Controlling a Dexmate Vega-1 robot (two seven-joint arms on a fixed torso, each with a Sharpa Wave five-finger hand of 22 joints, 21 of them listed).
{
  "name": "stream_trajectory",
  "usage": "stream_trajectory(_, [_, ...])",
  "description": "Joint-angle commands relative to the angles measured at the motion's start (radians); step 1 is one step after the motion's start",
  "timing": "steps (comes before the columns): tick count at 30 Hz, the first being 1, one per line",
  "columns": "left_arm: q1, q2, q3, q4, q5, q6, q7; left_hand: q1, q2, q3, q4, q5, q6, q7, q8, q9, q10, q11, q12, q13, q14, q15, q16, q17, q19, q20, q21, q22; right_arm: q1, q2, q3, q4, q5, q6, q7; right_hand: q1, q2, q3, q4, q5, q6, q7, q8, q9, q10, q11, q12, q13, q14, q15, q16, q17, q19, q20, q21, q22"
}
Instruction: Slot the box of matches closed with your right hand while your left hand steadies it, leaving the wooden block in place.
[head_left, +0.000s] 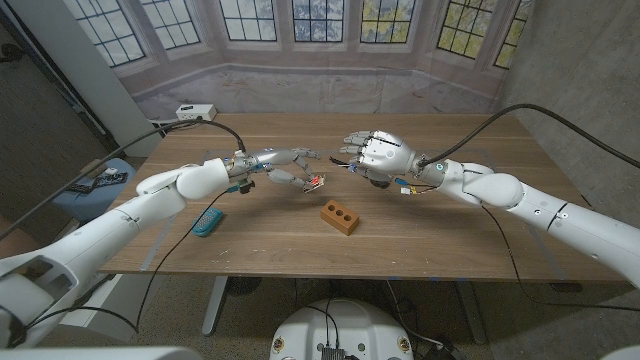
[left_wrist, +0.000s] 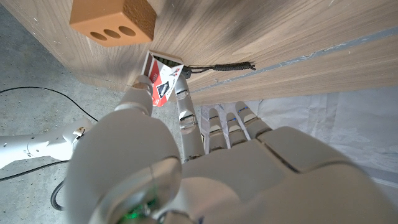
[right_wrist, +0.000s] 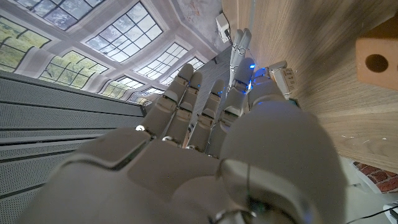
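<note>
Desk (head_left: 430, 240): wooden, carrying all items. Landmark: the wooden block (head_left: 340, 217), lying near the desk's middle.

Left hand (head_left: 283, 165): beyond the block and to its left, raised off the desk, pinching the matchbox (head_left: 315, 183) between thumb and fingers, remaining fingers extended. The left wrist view confirms the pinch, with the box just short of the block and apart from it.

Right hand (head_left: 378, 154): beyond the block and to its right, fingers spread, holding nothing.

Governing relation: the matchbox lies to the right hand's left, across a short gap, so the push must travel leftward toward the steadying hand. The box's long axis cannot be told for certain.
</note>
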Motion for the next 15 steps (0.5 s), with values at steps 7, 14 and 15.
stream_trajectory(7, [-0.045, -0.011, 0.014, 0.031, -0.002, -0.017, -0.037, 0.004, 0.015, -0.001, -0.001, -0.002, 0.003, -0.004, 0.005, 0.005, 0.004, -0.001, -0.003, 0.002, 0.001, 0.004, -0.001, 0.001, 0.000, 0.006, -0.001, 0.004, 0.041, 0.015, -0.033, 0.022, -0.063, -0.028, -0.034, 0.010, 0.003, -0.005, 0.003, 0.006, 0.009, -0.005, -0.003, 0.003, 0.008, 0.003, -0.004, 0.002, 0.011, -0.163, 0.001, 0.003, 0.005, -0.103, 0.001, 0.002])
stream_trajectory(14, [-0.062, -0.019, 0.021, 0.044, 0.003, -0.026, -0.043, 0.004, 0.015, -0.001, 0.000, -0.002, 0.003, -0.004, 0.005, 0.005, 0.005, -0.002, -0.003, 0.002, 0.002, 0.004, -0.001, 0.001, 0.000, 0.006, 0.000, 0.004, 0.046, 0.014, -0.043, 0.021, -0.084, -0.049, -0.040, 0.011, 0.005, -0.006, 0.004, 0.006, 0.007, -0.006, -0.005, 0.003, 0.008, 0.004, -0.004, 0.002, 0.011, -0.164, 0.001, 0.003, 0.004, -0.104, 0.001, 0.002])
stream_trajectory(15, [-0.065, -0.021, 0.022, 0.046, 0.005, -0.028, -0.043, 0.004, 0.015, -0.001, 0.000, -0.002, 0.003, -0.004, 0.005, 0.005, 0.005, -0.002, -0.003, 0.002, 0.001, 0.005, -0.001, 0.001, 0.000, 0.006, 0.000, 0.004, 0.047, 0.014, -0.044, 0.020, -0.084, -0.050, -0.040, 0.011, 0.005, -0.006, 0.003, 0.006, 0.006, -0.006, -0.005, 0.003, 0.008, 0.004, -0.004, 0.002, 0.011, -0.165, 0.001, 0.004, 0.004, -0.104, 0.001, 0.002])
